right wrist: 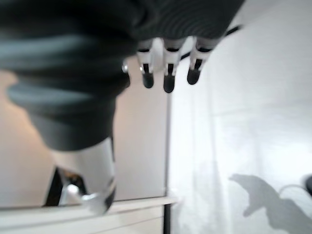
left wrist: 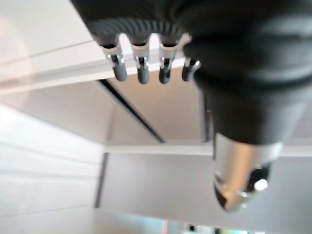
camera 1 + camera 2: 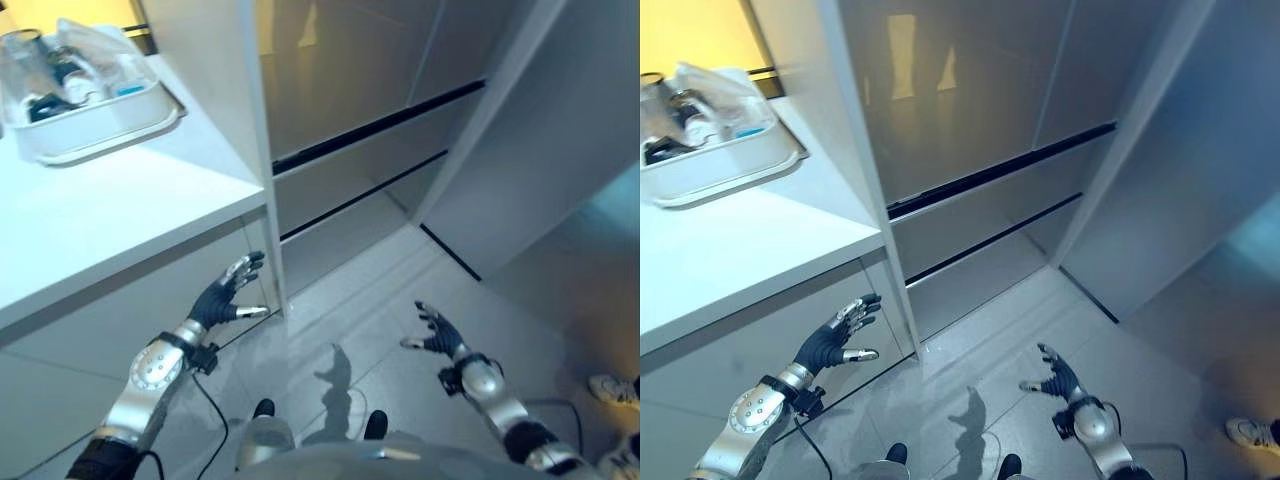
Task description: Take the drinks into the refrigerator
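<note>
Floor [image 3: 380,290]: smooth pale glossy tiles are seen.
Refrigerator [image 3: 350,110]: flat grey doors, dark seams.
Worktop [image 3: 110,200]: white; clear-wrapped drinks [image 3: 60,75] held in a rounded tray [image 3: 100,135].
Left hand [image 3: 225,295]: spread, empty.
Right hand [image 3: 435,335]: spread, empty.

We see a white counter [image 3: 120,215] at the left side, and on it stands 1 white tray [image 3: 95,135] near the far edge. Beside the counter, the grey tiled floor [image 3: 380,300] reaches the cabinet.
</note>
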Robot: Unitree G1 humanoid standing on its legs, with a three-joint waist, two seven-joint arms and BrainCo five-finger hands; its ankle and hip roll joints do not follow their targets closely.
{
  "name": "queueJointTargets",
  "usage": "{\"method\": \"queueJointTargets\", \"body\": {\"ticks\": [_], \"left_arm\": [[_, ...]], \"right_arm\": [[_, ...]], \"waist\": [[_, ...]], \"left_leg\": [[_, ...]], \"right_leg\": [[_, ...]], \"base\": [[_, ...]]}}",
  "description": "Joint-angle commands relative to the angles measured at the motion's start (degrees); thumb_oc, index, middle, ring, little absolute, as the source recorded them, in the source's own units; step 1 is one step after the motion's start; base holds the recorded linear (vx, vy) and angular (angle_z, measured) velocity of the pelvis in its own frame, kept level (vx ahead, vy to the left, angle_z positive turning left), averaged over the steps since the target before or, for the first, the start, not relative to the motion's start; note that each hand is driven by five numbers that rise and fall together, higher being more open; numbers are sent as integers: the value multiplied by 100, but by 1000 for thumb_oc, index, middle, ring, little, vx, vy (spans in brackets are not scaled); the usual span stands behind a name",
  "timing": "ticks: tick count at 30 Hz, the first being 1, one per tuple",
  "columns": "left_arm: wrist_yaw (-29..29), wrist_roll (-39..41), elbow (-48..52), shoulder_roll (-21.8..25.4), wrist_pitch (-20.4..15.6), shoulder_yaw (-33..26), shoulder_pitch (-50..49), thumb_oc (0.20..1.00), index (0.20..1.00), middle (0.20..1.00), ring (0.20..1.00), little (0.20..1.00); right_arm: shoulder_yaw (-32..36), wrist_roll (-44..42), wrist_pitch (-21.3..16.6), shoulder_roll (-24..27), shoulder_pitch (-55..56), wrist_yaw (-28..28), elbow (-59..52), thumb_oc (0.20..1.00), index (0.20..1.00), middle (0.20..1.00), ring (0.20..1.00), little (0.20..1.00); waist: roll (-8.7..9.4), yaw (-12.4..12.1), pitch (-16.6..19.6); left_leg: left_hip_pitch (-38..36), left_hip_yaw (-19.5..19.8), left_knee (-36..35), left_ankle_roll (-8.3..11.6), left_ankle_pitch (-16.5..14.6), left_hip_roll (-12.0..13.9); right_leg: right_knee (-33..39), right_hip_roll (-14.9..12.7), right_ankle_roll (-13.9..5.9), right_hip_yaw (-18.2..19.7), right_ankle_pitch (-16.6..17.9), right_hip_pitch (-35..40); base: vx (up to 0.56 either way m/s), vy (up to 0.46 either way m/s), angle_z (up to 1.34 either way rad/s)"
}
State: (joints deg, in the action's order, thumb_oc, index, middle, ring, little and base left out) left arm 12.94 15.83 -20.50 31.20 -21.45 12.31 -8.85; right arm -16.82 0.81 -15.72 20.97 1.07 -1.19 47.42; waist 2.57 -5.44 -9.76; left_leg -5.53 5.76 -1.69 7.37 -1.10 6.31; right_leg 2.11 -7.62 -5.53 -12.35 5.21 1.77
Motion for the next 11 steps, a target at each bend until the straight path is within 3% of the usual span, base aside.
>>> {"method": "queueJointTargets", "body": {"ticks": [1,2,5,7,10,11], "left_arm": [[-279,-592,-180,-101,-380,64,126,1000,1000,1000,1000,1000],[-415,-830,-727,-272,-331,28,147,1000,1000,1000,1000,1000],[-502,-908,-1040,-381,-296,2,175,1000,1000,1000,1000,1000],[-825,-1303,-2438,-810,-108,-112,402,1000,1000,1000,1000,1000],[-991,-1456,-3188,-1022,-26,-199,561,1000,1000,1000,1000,1000],[-1127,-1510,-4052,-1265,179,-389,699,1000,1000,1000,1000,1000]], "right_arm": [[60,-137,-259,172,-407,12,115,1000,1000,1000,1000,1000],[157,-214,-216,62,-349,-11,495,1000,1000,1000,1000,1000],[170,-234,-209,31,-334,-2,622,1000,1000,1000,1000,1000],[270,-309,-142,-122,-307,-69,1065,1000,1000,1000,1000,1000],[281,-317,-133,-166,-329,-99,1232,1000,1000,1000,1000,1000],[318,-330,-83,-240,-325,-114,1437,1000,1000,1000,1000,1000]], "waist": [[-70,-80,7],[-83,-19,25],[-96,-17,28],[-111,71,62],[-114,114,71],[-110,146,112]], "left_leg": [[41,-119,-147,-626,-35,-442],[1,-216,-187,-629,-28,-447],[-23,-279,-210,-629,-26,-442],[-58,-424,-276,-614,-13,-459],[-77,-479,-305,-616,-15,-460],[-86,-498,-331,-603,-12,-461]], "right_leg": [[-710,115,7,-209,-598,106],[-590,146,-13,-89,-540,126],[-528,160,-18,-13,-511,138],[-339,183,-35,170,-404,148],[-276,191,-38,230,-362,172],[-207,181,-37,222,-336,212]], "base": [[-11,29,-49],[-13,17,-27],[-9,17,-29],[-19,31,-25],[-5,7,-19],[6,1,-14]]}}
